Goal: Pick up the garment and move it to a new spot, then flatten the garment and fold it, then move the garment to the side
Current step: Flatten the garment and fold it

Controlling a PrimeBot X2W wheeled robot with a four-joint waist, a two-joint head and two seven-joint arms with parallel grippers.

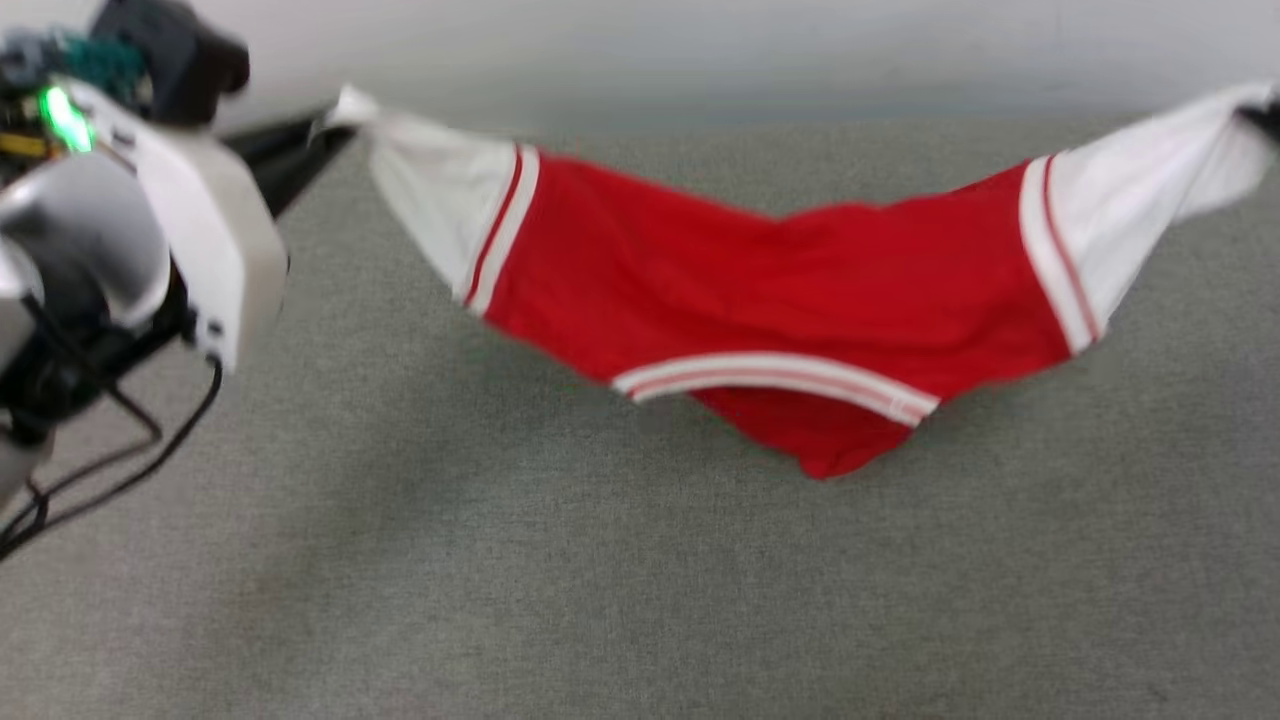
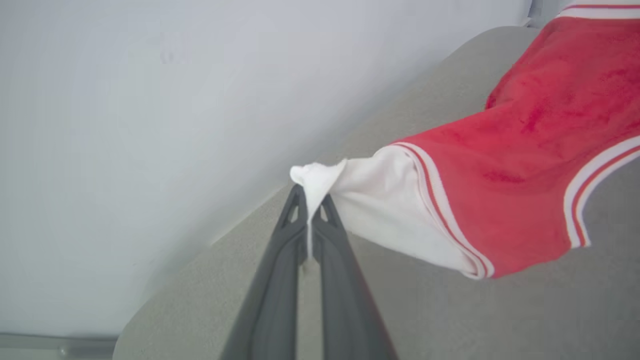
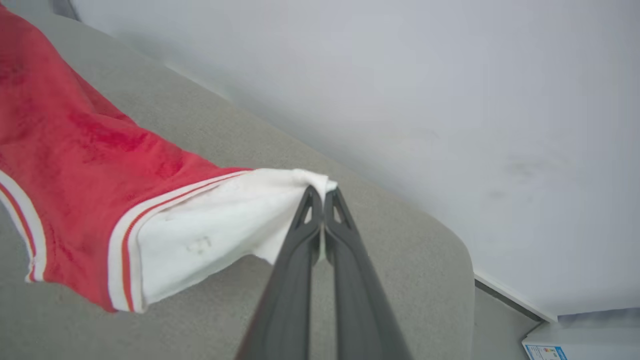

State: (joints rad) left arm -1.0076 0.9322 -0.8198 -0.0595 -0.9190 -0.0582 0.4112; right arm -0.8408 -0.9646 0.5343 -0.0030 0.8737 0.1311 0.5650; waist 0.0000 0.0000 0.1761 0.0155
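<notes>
The garment [image 1: 800,290], red with white sleeves and striped trim, hangs stretched between my two grippers above the grey surface [image 1: 500,580]. Its middle sags low toward the surface. My left gripper [image 1: 335,120] is shut on the tip of one white sleeve [image 2: 320,182]. The right gripper [image 1: 1262,112] at the far right edge is shut on the other white sleeve [image 3: 225,235]. In the left wrist view the left gripper [image 2: 311,195] pinches a fold of white cloth; in the right wrist view the right gripper [image 3: 322,192] does the same. No letters or number are visible.
A pale wall [image 1: 700,50] runs along the far edge of the grey surface. My left arm's white housing and cables [image 1: 150,230] fill the upper left. A white box corner [image 3: 585,340] lies on the floor beyond the surface's rounded corner.
</notes>
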